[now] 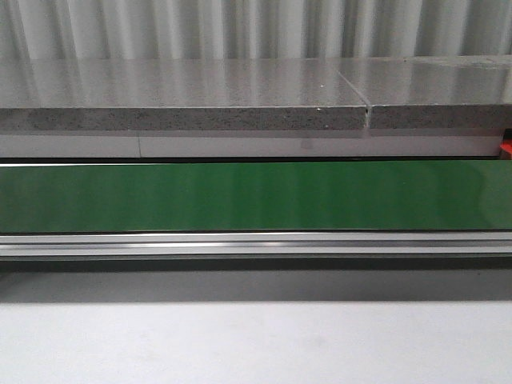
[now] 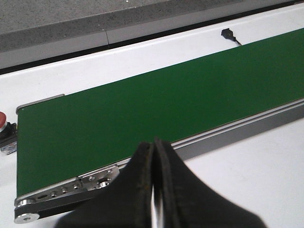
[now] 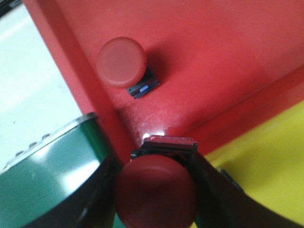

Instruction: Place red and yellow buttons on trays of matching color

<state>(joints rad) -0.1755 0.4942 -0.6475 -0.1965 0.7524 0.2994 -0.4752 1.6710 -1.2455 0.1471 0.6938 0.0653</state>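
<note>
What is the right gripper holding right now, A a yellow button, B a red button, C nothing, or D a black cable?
B: in the right wrist view the right gripper is shut on a red button, held over the red tray where another red button already sits.

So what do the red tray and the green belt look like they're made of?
Red tray: probably hard plastic with a semi-gloss finish; it throws a small bright glare spot and shows fine scuffs. Green belt: looks like smooth rubber or PVC with a slight sheen, shown by soft vertical reflections, running in a metal frame.
</note>
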